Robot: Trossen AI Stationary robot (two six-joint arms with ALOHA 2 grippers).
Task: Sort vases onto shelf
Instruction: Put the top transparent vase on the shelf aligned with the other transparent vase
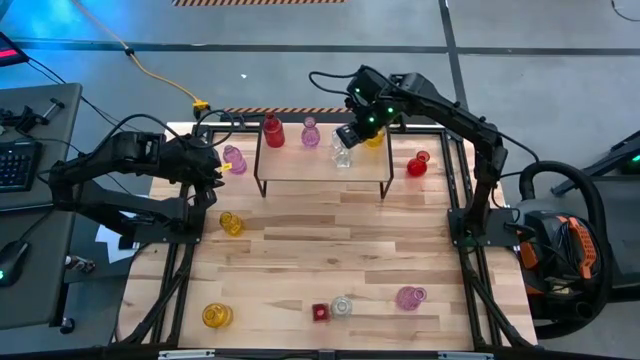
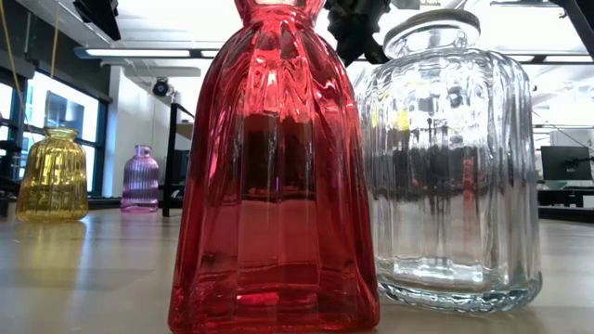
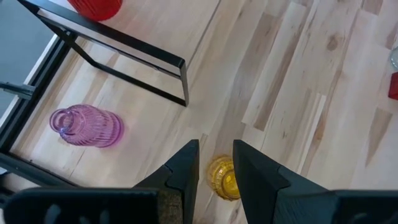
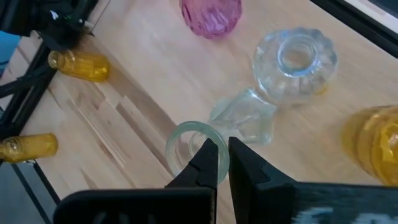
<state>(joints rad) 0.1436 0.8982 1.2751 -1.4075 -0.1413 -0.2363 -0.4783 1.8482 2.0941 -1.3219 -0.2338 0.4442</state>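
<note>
Nearest you, along the bottom edge of the high view, four vases stand on the surface (image 1: 300,250). The front yellow vase (image 1: 216,316) is at lower left. The front red vase (image 1: 320,312) and front clear vase (image 1: 342,306) sit just beside each other at lower centre, and the front pink vase (image 1: 410,297) is a little to their right. In the low view, that red and clear pair fill most of the frame.

Further up on the left, the mid yellow vase (image 1: 231,223) sits alone near the surface's left edge. Your left gripper (image 3: 216,149) hangs above that spot. Its fingers are parted and hold nothing, and the yellow glass shows through the gap between them. Just past it, the left pink vase (image 3: 87,126) stands upright near the shelf's left leg.

On the right of the high view, the right red vase (image 1: 418,165) stands on the surface, just beside the shelf (image 1: 300,170) and not on it.

The shelf sits at upper centre. On its top, the shelf red vase (image 1: 272,131) is at the left, with the shelf pink vase (image 1: 310,133) next to it. The shelf yellow vase (image 1: 375,137) is toward the right.

Your right gripper (image 4: 224,146) is over the shelf, between the pink and yellow ones. It is clenched on the rim of the held clear vase (image 4: 249,121), whose body tilts away from the fingers. A round clear vase (image 4: 295,62) stands just beside it.
</note>
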